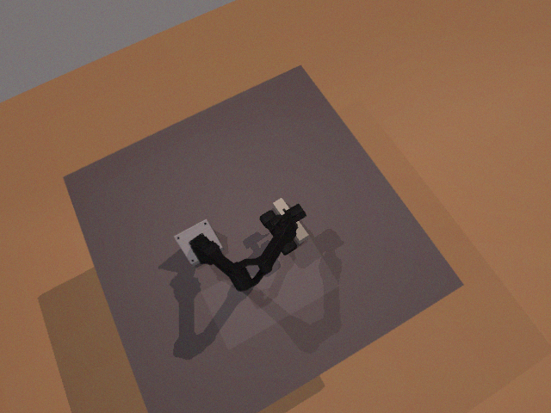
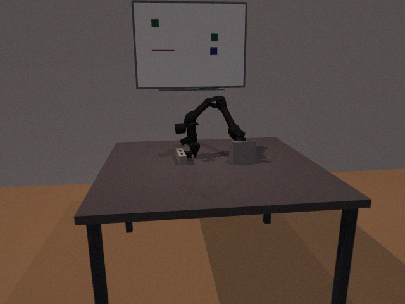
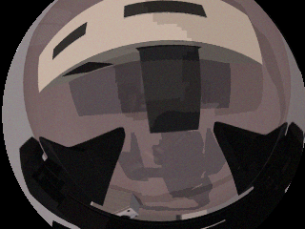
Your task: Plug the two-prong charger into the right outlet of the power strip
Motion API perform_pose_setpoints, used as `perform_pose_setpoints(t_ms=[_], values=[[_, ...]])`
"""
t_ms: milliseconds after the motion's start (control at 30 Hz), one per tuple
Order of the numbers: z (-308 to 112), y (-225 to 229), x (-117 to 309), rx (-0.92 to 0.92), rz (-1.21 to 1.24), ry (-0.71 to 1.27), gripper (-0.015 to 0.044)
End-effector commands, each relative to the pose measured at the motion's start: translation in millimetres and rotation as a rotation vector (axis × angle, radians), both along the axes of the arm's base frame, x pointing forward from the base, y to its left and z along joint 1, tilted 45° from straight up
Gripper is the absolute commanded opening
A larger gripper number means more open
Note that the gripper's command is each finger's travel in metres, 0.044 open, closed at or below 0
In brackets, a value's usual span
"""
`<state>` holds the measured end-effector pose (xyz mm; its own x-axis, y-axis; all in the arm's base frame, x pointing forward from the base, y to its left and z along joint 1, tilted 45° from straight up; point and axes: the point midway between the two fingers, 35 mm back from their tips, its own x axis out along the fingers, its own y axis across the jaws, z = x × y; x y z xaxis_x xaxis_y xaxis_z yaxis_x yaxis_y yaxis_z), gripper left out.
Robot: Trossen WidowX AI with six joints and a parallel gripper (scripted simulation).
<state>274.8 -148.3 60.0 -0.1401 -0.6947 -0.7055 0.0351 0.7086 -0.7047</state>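
Observation:
The cream power strip (image 1: 280, 205) (image 2: 181, 159) (image 3: 229, 31) lies on the table. Its top shows two dark outlet areas, one near the middle (image 3: 164, 9) and one toward the left end (image 3: 70, 40) in the wrist view. The dark charger (image 3: 172, 91) is a block at the strip's near long side, not over its top; it also shows beside the strip (image 2: 188, 154) in the exterior view. Its prongs are not visible, and contact with the strip is unclear. My gripper (image 3: 171, 130) is open and empty, its fingertips wide apart just short of the charger's near end.
The arm's pale base plate (image 1: 184, 240) (image 2: 243, 152) stands to one side of the strip. The arm bends over the dark table (image 1: 249, 146) (image 2: 261, 186) and covers part of the strip in the top view. A whiteboard (image 2: 189, 68) hangs on the back wall.

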Motion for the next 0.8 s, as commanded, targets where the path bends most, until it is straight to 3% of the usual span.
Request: perform_pose_setpoints(t_ms=[0, 767], values=[[1.3, 0.3, -5.2, -0.001, 0.003, -0.001, 0.0440], [1.9, 5.0, -22.9, 0.002, 0.023, -0.023, 0.0440]])
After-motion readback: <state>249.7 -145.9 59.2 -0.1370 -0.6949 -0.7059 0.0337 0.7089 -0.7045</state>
